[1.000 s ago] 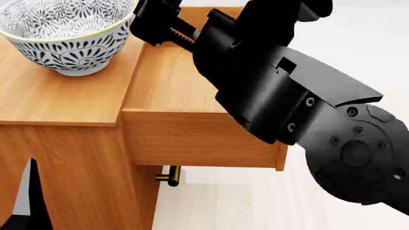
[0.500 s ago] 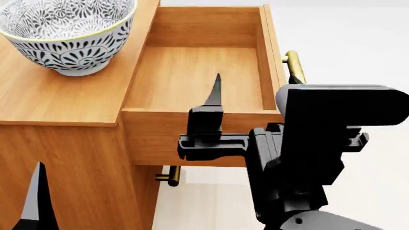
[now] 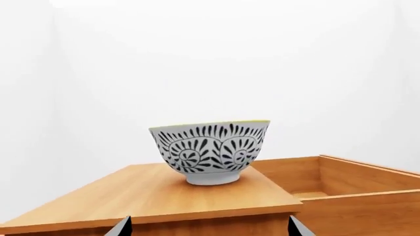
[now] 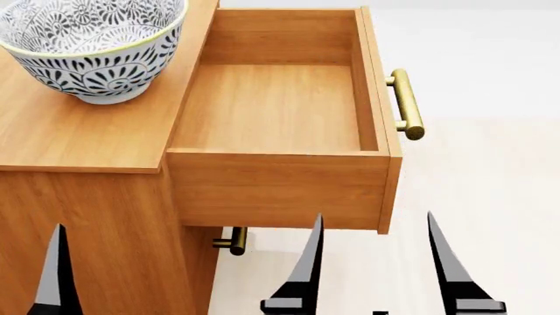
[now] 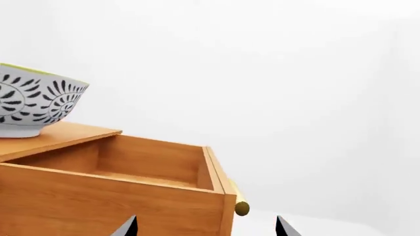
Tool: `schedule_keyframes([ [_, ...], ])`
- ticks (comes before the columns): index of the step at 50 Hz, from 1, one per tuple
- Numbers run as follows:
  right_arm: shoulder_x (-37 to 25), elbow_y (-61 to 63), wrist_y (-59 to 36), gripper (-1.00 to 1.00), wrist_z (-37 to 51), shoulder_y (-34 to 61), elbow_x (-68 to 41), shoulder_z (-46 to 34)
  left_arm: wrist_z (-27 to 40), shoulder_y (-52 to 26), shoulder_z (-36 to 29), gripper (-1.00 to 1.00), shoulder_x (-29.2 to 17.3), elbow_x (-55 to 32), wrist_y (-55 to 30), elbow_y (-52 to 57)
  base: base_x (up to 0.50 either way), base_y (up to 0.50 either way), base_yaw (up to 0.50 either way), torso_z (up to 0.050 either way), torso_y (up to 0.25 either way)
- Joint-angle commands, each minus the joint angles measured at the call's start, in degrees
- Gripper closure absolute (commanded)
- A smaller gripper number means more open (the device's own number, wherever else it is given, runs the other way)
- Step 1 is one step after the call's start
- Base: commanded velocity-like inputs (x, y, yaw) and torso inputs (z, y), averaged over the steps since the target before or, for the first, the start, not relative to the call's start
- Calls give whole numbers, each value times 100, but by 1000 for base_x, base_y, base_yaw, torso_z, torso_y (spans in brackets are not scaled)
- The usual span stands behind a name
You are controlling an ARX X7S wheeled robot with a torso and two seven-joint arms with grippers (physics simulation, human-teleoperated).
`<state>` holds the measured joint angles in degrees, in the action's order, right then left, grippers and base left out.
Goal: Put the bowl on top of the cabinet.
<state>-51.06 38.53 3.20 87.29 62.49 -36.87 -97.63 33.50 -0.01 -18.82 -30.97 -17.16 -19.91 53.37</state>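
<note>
Bowl [image 4: 92, 47] sits on the cabinet [image 4: 83, 134] top, near the edge by the open drawer [image 4: 278, 111].
Right gripper [image 4: 376, 262] spread, left gripper [image 3: 206, 227] spread, both empty; a stray lift could clip drawer or bowl.

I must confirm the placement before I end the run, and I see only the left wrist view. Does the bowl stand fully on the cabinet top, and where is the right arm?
Observer: In the head view the bowl rests upright on the cabinet top, beside the open drawer, not in it.
Operator: Is something inside the drawer?
Observer: No, its floor is bare wood.
Operator: And the right gripper?
Observer: The right gripper is low in front of the drawer, fingers spread, holding nothing.
Operator: The left one?
Observer: The left gripper shows two tips apart, clear of the bowl.
</note>
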Motion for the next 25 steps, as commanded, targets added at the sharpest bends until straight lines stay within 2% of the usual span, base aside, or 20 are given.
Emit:
schedule_keyframes([
  [1, -213, 185, -492, -100, 234, -1107, 531, 983, 103, 76, 186, -100, -102, 7, 41, 7, 0, 0, 0, 0, 0],
  [3, -337, 215, -514, -100, 260, -1495, 486, 1493, 105, 78, 232, -100, -153, 28, 50, 6, 0, 0, 0, 0, 0],
  [13, -1027, 646, -576, -100, 251, -2521, 554, 2752, 237, 178, 739, -100, -326, -218, 84, 71, 0, 0, 0, 0, 0],
  [25, -1530, 996, -572, -100, 251, -3852, 649, 4210, 342, 333, 1238, -100, -478, -436, 178, -5, 0, 0, 0, 0, 0],
])
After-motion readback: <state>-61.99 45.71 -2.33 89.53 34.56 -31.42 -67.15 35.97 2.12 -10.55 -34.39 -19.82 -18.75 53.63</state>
